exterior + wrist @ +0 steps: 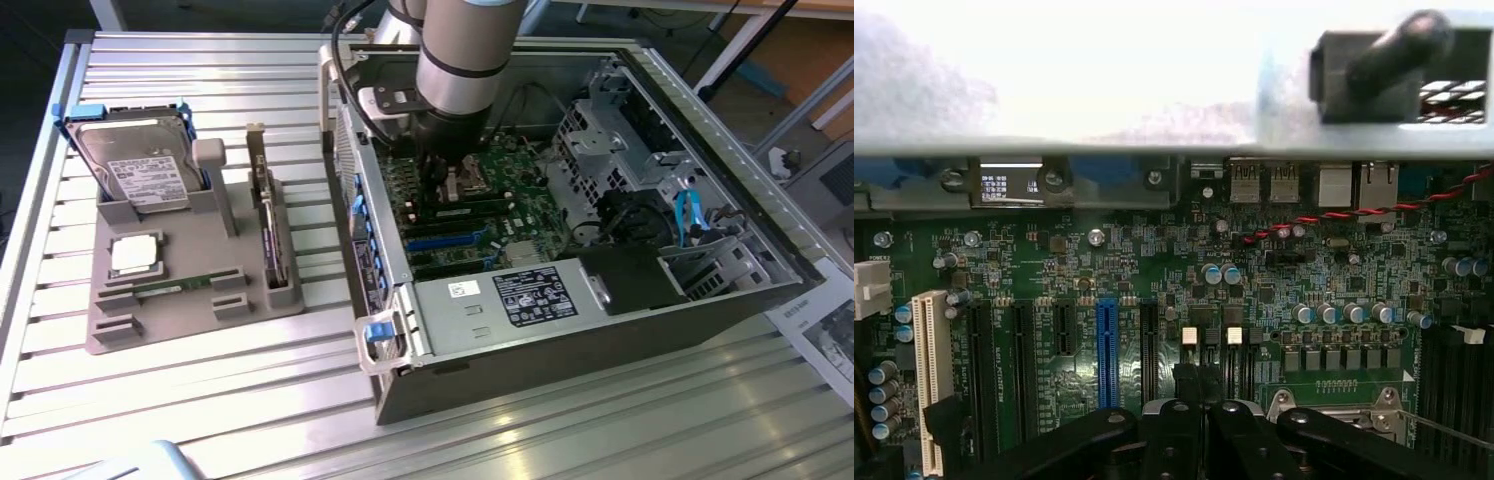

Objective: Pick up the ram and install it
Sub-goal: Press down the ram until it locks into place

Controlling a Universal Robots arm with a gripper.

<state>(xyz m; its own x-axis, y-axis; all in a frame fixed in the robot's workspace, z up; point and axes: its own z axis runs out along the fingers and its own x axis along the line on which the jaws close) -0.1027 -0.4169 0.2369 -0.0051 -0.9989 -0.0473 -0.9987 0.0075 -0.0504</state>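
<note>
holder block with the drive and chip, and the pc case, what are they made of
Holder block: looks like matte grey plastic, perhaps printed; dull and uniform, no glints. PC case: seems dark painted sheet metal, with thin folded edges and a perforated bare-metal drive cage inside. Both are judged by look alone.

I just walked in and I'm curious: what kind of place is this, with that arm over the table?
Probably a lab or workshop for testing computer assembly: an opened computer case on a slatted metal table, spare parts in a grey holder, and a robot arm reaching inside.
</note>
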